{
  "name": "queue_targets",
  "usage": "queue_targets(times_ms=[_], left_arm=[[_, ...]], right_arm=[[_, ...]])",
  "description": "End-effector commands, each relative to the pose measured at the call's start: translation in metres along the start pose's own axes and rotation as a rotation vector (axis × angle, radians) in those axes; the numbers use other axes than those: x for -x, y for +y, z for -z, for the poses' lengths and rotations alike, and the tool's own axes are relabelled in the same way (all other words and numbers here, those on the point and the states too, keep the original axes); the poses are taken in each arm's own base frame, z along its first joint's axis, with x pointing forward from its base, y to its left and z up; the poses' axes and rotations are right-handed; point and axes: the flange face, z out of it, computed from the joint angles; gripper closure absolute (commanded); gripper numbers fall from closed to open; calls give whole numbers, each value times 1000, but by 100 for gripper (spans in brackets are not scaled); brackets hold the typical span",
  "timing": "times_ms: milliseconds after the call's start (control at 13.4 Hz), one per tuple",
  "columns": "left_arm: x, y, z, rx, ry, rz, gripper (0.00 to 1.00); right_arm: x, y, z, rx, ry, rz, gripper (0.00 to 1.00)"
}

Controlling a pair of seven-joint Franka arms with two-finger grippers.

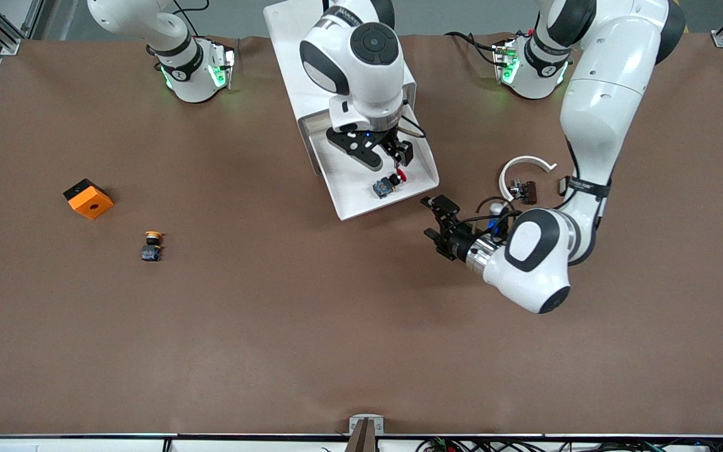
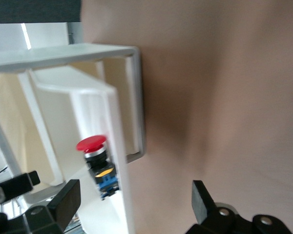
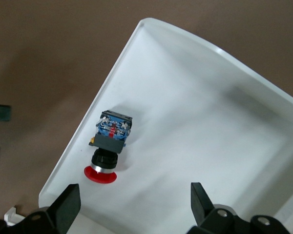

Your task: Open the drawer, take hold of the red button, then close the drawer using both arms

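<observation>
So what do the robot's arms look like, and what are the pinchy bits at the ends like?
Both arms are big, smooth, rounded white tubes with black bands at the joints. Their bases glow green. Thin black cables loop near each wrist. The right end effector and the left end effector are black, each with two short flat fingers, and there is a tiny blue light at each wrist.

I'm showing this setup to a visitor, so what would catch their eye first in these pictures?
First, the pulled-out white drawer mid-table, with the red-capped button lying on its side in it and the open right gripper poised just above. Next, the left gripper, open over the bare table beside the drawer's front corner. Last, the orange cube and yellow-capped button toward the right arm's end.
</observation>
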Motion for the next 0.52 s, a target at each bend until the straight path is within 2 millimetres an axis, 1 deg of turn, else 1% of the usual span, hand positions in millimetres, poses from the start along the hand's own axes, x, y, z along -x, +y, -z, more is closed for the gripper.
queue_targets(times_ms=[0,75,224,373,447], left_arm=[[-28,4,43,74,52,-82,0],[-31,1,49,104,88,-138,0],[-30,-3,66,186,174,-226,0],[-27,-9,87,319,280,-313,0],[-27,-17,95,341,319,-374,0]], right_arm=[[-12,-7,-1,-16,0,-37,0],[-19,-9,-5,-20,-3,-48,0],[-43,-10,-8,-34,-2,-83,0],[-52,-11,-24,-12,-6,-98,0],[-54,-12,-35,2,-6,-117,0]])
